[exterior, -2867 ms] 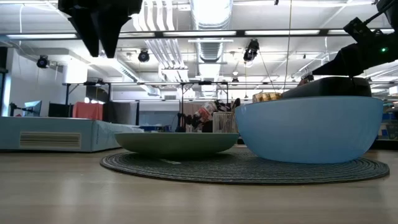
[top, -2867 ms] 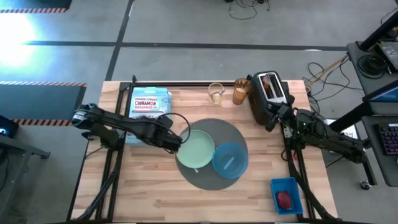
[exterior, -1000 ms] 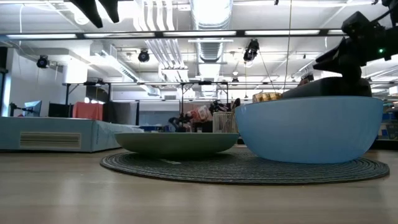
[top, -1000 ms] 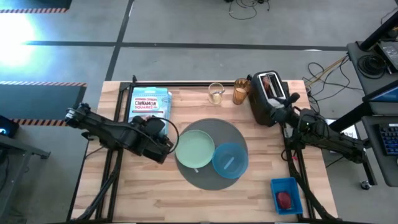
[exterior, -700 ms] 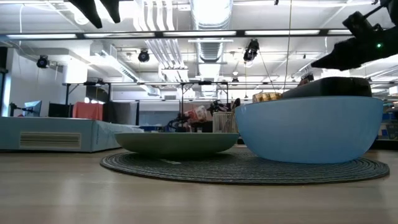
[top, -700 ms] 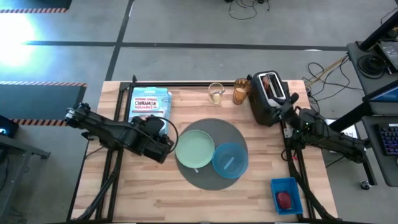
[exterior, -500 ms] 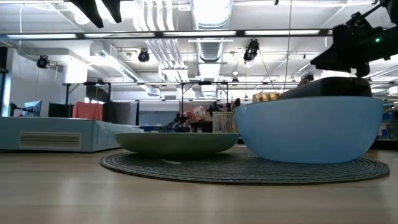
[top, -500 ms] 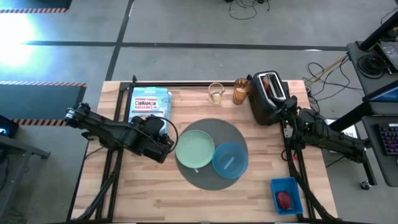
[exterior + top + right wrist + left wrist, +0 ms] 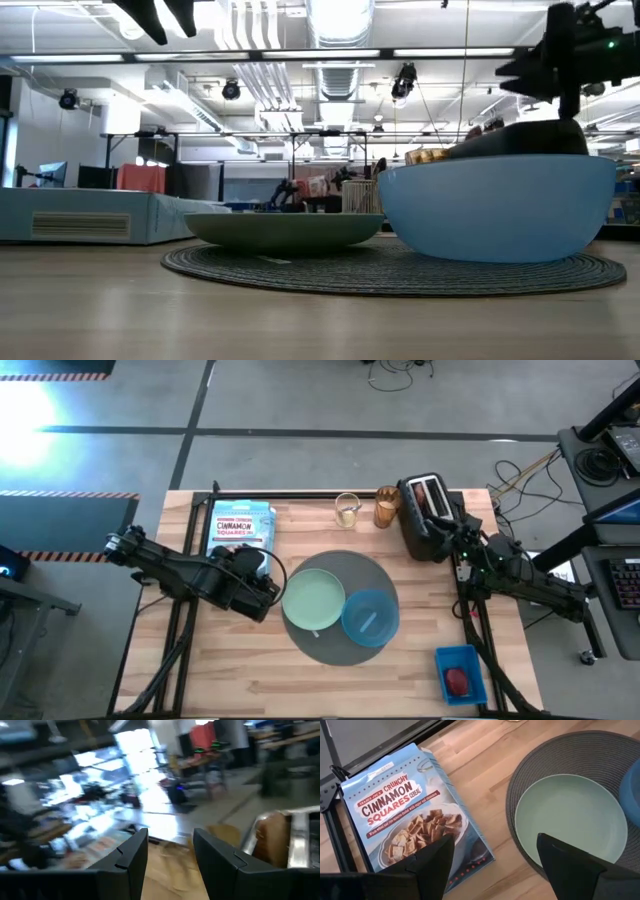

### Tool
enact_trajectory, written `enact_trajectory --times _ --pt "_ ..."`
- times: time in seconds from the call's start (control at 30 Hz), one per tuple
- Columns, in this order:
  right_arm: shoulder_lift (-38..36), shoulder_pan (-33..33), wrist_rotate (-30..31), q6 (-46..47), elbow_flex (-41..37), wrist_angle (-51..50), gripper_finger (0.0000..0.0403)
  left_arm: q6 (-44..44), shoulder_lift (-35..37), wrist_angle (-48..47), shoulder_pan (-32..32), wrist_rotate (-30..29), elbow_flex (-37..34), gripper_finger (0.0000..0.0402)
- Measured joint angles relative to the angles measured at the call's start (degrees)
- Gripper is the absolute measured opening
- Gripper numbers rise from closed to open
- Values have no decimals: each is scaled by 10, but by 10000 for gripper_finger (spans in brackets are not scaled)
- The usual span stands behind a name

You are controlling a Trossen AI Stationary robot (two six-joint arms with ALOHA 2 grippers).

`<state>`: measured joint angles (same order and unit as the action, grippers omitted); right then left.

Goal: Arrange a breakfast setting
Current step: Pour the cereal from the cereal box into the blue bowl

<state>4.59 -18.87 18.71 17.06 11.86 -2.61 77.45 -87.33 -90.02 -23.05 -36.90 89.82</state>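
A round dark-grey mat (image 9: 375, 575) lies mid-table. On it rest a pale green plate (image 9: 313, 601) and a blue bowl (image 9: 370, 617). A brown toast slice (image 9: 272, 840) stands in the slot of the black toaster (image 9: 422, 510) at the far right. My right gripper (image 9: 447, 526) hovers open just above the toaster's right side (image 9: 170, 862). My left gripper (image 9: 266, 592) is open and empty above the table, left of the plate (image 9: 495, 865). An amber glass (image 9: 387, 509) stands left of the toaster. The cereal box (image 9: 240, 528) lies flat at the far left.
A clear glass (image 9: 347, 510) stands beside the amber one at the far edge. A blue tray (image 9: 458, 672) holding a small red food piece (image 9: 456, 681) sits at the near right corner. Bare wood lies along the near edge and at the near left.
My right gripper has moved toward the toaster and the table's far edge, turning as it went; it now stands over the toaster's right side. The left arm has risen a little.
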Motion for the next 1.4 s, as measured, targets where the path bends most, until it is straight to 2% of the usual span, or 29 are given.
enact_trajectory --times 0.13,0.2,0.47,0.6,0.83,0.97,1.13,1.27,1.4 --pt "0 0 1 41 -1 51 148 0 0 0 0 2 0 267" --pt "0 0 -5 58 2 43 148 0 0 0 0 2 0 267" --pt "1 1 -114 61 9 23 148 -4 0 0 0 2 0 267" --pt "1 1 -119 62 9 23 148 -5 0 0 0 2 0 267" --pt "8 1 -137 159 11 36 148 -5 0 0 0 2 0 267" --pt "19 1 -142 162 47 31 148 -4 0 0 0 2 0 267" --pt "90 1 -142 122 131 3 148 -2 0 0 -2 4 0 267" --pt "192 1 -155 96 199 -54 153 3 0 0 -3 4 -1 267" --pt "302 1 -200 90 250 -52 166 21 0 0 -3 4 -24 267"
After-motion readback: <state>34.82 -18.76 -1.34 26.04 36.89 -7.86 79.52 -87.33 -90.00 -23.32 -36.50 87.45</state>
